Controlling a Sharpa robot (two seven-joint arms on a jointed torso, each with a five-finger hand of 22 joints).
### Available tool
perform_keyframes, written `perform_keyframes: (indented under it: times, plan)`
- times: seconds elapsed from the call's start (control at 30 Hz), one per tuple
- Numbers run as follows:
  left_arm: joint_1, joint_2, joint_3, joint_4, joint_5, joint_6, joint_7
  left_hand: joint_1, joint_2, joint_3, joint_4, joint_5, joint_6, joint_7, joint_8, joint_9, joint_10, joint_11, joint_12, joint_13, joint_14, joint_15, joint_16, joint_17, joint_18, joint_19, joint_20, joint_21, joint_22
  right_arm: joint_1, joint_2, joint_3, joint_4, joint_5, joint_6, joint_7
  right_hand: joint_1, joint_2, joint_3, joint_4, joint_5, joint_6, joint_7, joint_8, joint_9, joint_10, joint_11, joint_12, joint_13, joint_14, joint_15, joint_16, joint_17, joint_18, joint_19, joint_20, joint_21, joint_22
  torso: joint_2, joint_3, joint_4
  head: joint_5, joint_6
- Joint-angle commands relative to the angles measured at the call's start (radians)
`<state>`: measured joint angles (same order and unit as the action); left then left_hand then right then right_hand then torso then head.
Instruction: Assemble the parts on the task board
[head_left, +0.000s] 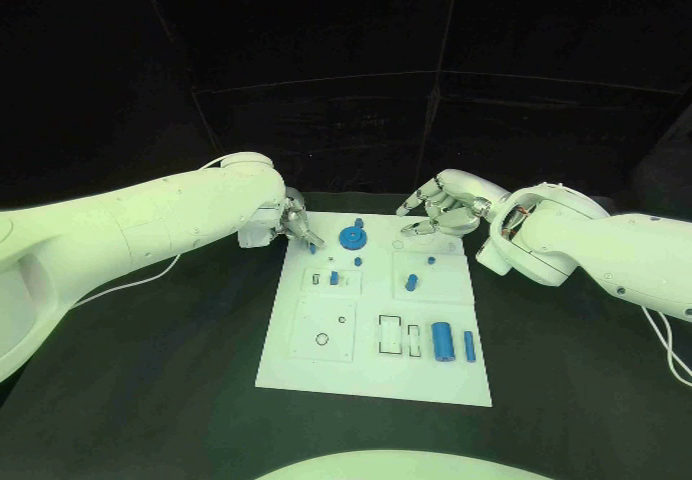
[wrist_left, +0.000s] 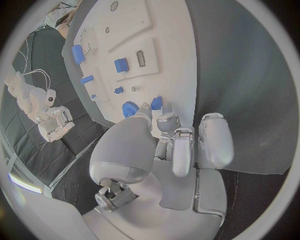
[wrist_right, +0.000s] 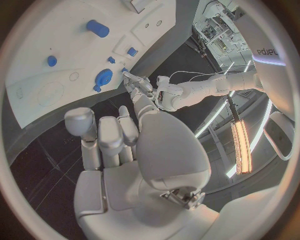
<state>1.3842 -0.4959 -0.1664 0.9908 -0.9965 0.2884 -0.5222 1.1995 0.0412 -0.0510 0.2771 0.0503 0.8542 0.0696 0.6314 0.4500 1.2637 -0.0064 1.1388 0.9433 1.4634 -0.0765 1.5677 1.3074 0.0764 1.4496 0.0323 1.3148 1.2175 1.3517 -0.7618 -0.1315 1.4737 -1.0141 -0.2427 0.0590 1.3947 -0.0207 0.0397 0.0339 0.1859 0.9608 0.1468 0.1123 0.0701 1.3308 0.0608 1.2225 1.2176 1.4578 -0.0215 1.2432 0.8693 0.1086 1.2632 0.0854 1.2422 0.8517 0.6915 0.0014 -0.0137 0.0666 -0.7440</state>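
1. Head view: left hand (head_left: 293, 222) sits at the far-left corner of the task board (head_left: 289, 370), fingertips closing just above a small blue part (head_left: 313, 248) on the board. Right hand (head_left: 450, 208) hovers at the far edge, right of the blue gear (head_left: 351, 237), fingers apart, holding nothing. Other parts lie nearer the robot: a blue cylinder (head_left: 443, 342) w/ a thin blue bar (head_left: 470, 345) beside it, a blue peg (head_left: 413, 282) mid-board.
   - Risk: the pinch may end up shallow, so the part could twist or drop if pushed in off-axis.
   - Risk: both hands are close to the gear; a sideways move could knock it or make the hands collide.

2. Left wrist view: fingertips (wrist_left: 167, 119) close on the small blue part (wrist_left: 157, 103), right by the gear (wrist_left: 129, 108). Can't tell which hole it's meant for (fingers cover that spot).
   - Risk: blind insertion; a miss may jam the part or shove the board.

3. Right wrist view: right hand (wrist_right: 119, 137) is released, fingers loosely curled w/ nothing in them, near the board's edge; gear (wrist_right: 102, 77) and cylinder (wrist_right: 98, 28) on the board.
   - Risk: the board looks unclamped, so a nudge from this hand could shift it.

4. Surface & room: black surface (head_left: 577, 370), dark backdrop behind; a bright strip light (wrist_right: 240, 145) shows at the side.
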Motion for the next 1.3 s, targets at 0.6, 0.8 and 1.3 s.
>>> perform_keyframes:
  times: [0.6,0.8,1.3]
  plan:
    - [0.0,0.0,0.001,0.012,0.002,-0.016,0.051,0.216,0.095,0.117,-0.137,0.0,0.026,-0.021,0.0,-0.012,0.01,-0.018,0.003,-0.002,0.107,-0.005,0.003,0.263,0.0,0.002,-0.003,0.002,0.003,0.002,0.004,0.001,-0.001,-0.002,0.001,0.007,-0.005,0.005,-0.004,0.0,0.005,-0.006,0.002,-0.002,-0.001,-0.002,-0.003,0.001,0.0,0.0,-0.002,-0.006,-0.001,0.02,0.003,-0.002,-0.004,-0.001,0.0,-0.0001,0.0002,-0.002,-0.006]
    - [0.0,-0.01,0.001,0.02,0.023,-0.041,0.059,0.231,0.093,0.164,-0.158,-0.001,0.021,-0.02,0.01,-0.004,0.01,-0.017,-0.001,-0.005,0.107,-0.006,0.003,0.263,-0.001,0.001,-0.006,0.001,0.004,0.002,0.003,0.001,-0.002,-0.002,0.002,0.007,-0.005,0.005,-0.004,0.0,0.006,-0.006,0.002,-0.002,-0.001,-0.002,-0.003,0.001,0.0,0.0,-0.002,-0.007,-0.001,0.02,0.003,-0.002,-0.004,-0.001,0.0,-0.0001,0.001,-0.003,-0.005]
    - [0.002,-0.138,0.001,0.202,0.11,-0.17,0.03,0.19,0.063,0.24,-0.152,-0.001,0.014,-0.023,0.036,0.015,0.015,-0.019,-0.004,-0.01,0.107,-0.007,0.003,0.263,-0.001,0.002,-0.008,-0.001,0.005,0.002,0.0,0.001,-0.004,-0.002,0.003,0.005,-0.005,0.005,-0.004,0.0,0.007,-0.006,0.002,-0.002,-0.001,-0.002,-0.003,0.001,0.0,0.0,-0.002,-0.007,-0.002,0.02,0.003,-0.002,-0.004,-0.001,0.0,-0.0009,0.0023,-0.001,-0.006]
